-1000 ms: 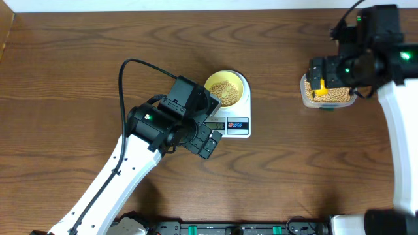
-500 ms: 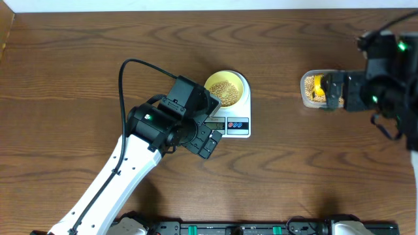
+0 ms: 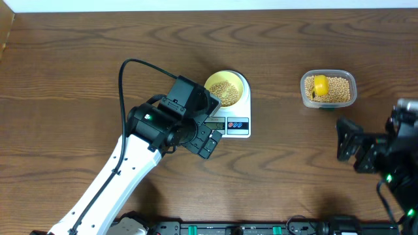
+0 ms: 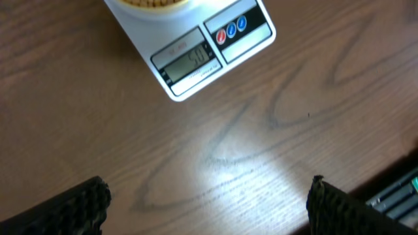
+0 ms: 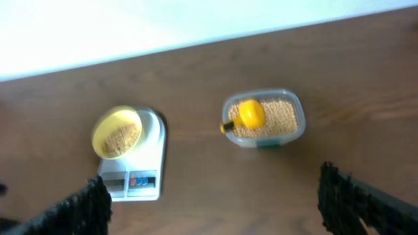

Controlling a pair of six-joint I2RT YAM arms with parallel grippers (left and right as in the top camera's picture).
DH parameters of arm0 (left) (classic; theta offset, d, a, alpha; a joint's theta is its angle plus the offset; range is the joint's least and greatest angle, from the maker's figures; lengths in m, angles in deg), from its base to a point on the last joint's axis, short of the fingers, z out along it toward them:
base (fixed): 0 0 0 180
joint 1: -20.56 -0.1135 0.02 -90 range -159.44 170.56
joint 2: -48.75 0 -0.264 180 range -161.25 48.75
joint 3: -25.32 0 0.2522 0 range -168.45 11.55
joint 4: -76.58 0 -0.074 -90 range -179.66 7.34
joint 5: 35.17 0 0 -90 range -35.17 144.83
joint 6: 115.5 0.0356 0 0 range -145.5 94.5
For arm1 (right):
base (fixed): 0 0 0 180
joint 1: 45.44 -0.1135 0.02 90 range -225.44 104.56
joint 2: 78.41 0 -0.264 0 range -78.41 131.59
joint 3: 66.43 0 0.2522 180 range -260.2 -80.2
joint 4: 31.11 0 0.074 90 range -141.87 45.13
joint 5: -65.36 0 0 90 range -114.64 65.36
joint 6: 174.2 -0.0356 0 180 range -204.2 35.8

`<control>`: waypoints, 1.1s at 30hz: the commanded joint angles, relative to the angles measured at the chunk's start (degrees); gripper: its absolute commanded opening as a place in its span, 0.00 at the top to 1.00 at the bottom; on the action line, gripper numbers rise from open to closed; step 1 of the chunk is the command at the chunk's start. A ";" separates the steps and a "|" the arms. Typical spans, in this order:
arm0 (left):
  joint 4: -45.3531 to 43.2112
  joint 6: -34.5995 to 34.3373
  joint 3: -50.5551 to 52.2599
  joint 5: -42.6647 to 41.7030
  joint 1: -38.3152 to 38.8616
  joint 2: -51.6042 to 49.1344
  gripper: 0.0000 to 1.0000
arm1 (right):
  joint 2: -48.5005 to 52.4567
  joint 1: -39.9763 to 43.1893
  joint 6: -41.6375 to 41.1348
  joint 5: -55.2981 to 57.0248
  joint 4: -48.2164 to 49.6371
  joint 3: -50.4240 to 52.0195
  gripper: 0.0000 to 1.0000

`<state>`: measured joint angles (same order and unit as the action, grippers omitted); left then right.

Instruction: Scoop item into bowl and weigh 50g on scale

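Tan beans [image 3: 224,92] fill the middle of the pale-yellow bowl [image 3: 243,85]. We see that bowl sitting on the far half of the white scale [image 3: 240,112]. The scale's display [image 4: 193,60] and 3 buttons [image 4: 235,28], 1 red and 2 blue, face the near edge of the wooden table [image 3: 78,59]. In the left wrist view the digits look like 50, though they are faint.

The left gripper [image 3: 209,143] hangs at the scale's front-left corner, just beside the display. From overhead its wrist covers the scale's left edge, but it does not touch. In its own camera the black fingers [image 4: 62,209] stand wide apart at the lower corners, with only bare wood between them and nothing gripped. The scale lies ahead of them, clear of the tips.

The right gripper [image 3: 356,149] is over the table's near right part, well apart from the bowl and scale. Its jaws are spread wide too and hold nothing. Beyond it stands the clear tub [image 3: 302,91], with more beans inside and the yellow scoop [image 3: 319,85] lying in them at the tub's left end. In the right wrist view the tub sits ahead near the centre, and the bowl and scale sit ahead to the left.
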<state>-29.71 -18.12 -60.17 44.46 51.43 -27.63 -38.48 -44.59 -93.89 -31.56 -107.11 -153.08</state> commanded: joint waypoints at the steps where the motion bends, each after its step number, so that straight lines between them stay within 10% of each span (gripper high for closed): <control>1: 0.17 0.11 -0.72 0.15 0.07 0.42 0.02 | -5.99 0.35 -4.98 0.31 3.34 7.69 0.01; 17: 0.17 0.11 -0.72 0.15 0.07 0.42 0.02 | -31.71 0.35 -5.73 17.53 34.29 48.43 0.01; 33: 0.20 0.11 -0.72 0.15 0.07 0.42 0.02 | -33.81 0.35 -5.73 16.90 63.14 69.22 0.01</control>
<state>-29.67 -18.12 -60.17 44.46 51.43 -27.63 -71.82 -44.59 -98.92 -15.54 -45.56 -85.58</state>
